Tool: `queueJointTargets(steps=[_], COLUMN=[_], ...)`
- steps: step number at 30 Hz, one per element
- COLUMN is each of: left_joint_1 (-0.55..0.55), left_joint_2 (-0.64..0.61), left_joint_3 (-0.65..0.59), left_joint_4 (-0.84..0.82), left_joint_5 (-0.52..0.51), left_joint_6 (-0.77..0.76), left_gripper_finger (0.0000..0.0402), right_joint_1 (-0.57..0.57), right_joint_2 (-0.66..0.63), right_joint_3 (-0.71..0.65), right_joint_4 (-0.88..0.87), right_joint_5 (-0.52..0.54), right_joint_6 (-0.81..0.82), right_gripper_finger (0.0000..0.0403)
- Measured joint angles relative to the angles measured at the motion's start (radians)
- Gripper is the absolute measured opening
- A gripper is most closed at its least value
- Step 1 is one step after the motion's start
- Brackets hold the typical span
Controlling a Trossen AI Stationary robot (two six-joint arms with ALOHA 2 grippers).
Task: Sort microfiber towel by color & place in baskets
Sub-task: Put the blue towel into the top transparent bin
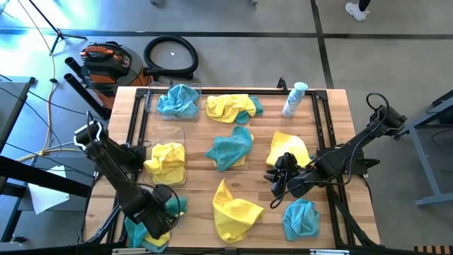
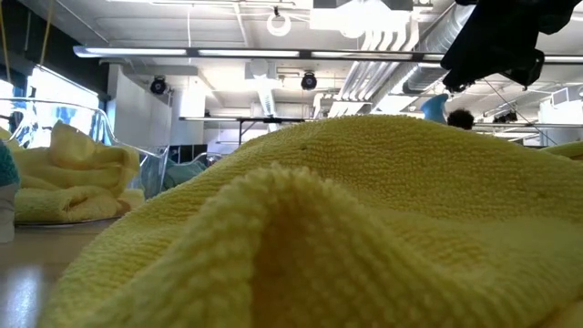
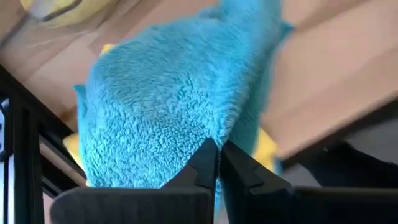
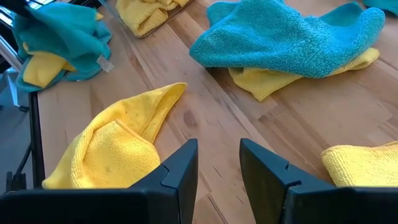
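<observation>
Yellow and teal microfiber towels lie scattered over the wooden table. At the near left corner my left gripper (image 1: 161, 212) points down, shut on a teal towel (image 3: 161, 106) that lies over a yellow one (image 1: 157, 241). My right gripper (image 4: 217, 155) hovers only slightly open over bare wood at the right, between a yellow towel (image 4: 112, 149) and another yellow one (image 4: 364, 165), touching nothing. Two clear baskets stand at the left. The far basket (image 1: 150, 99) holds a teal towel (image 1: 177, 100). The nearer basket (image 1: 181, 136) holds a yellow towel (image 1: 166, 161). My left gripper pinches a raised fold of the teal towel (image 3: 214, 134) between its two fingers, coming from above and pointing down. The cloth rises in a peak to the fingers, and the rest of it spreads out below over the yellow towel. One layer or several, I cannot tell.
A white-and-blue bottle (image 1: 294, 99) stands at the far right. Loose towels: a yellow-and-teal heap (image 1: 232, 108) at the far middle, teal over yellow (image 1: 230, 149) in the centre, yellow (image 1: 233, 209) at the near middle, teal (image 1: 301, 218) at the near right. Black rails (image 1: 320, 120) edge the table.
</observation>
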Motion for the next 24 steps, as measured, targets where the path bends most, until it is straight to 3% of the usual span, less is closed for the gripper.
queueJointTargets(steps=[3,13,18,24], left_joint_1=[-0.006,-0.001,0.082,0.277], left_joint_2=[-0.047,-0.151,-0.213,-0.310], left_joint_3=[0.069,0.386,0.452,0.456], left_joint_4=[-0.054,-0.371,-0.374,-0.376], left_joint_5=[-0.078,-0.537,-0.704,-0.842], left_joint_6=[0.001,0.119,0.330,0.609], left_gripper_finger=[0.0001,0.0000,0.0000,0.0000], right_joint_1=[0.000,0.000,0.000,-0.001], right_joint_2=[0.000,0.000,0.000,0.000], right_joint_3=[0.000,0.000,0.000,0.000], right_joint_4=[0.000,0.000,-0.001,-0.005], right_joint_5=[0.000,0.000,0.001,0.059], right_joint_6=[-0.023,-0.037,-0.037,-0.026], right_gripper_finger=[0.0112,0.0112,0.0112,0.0112])
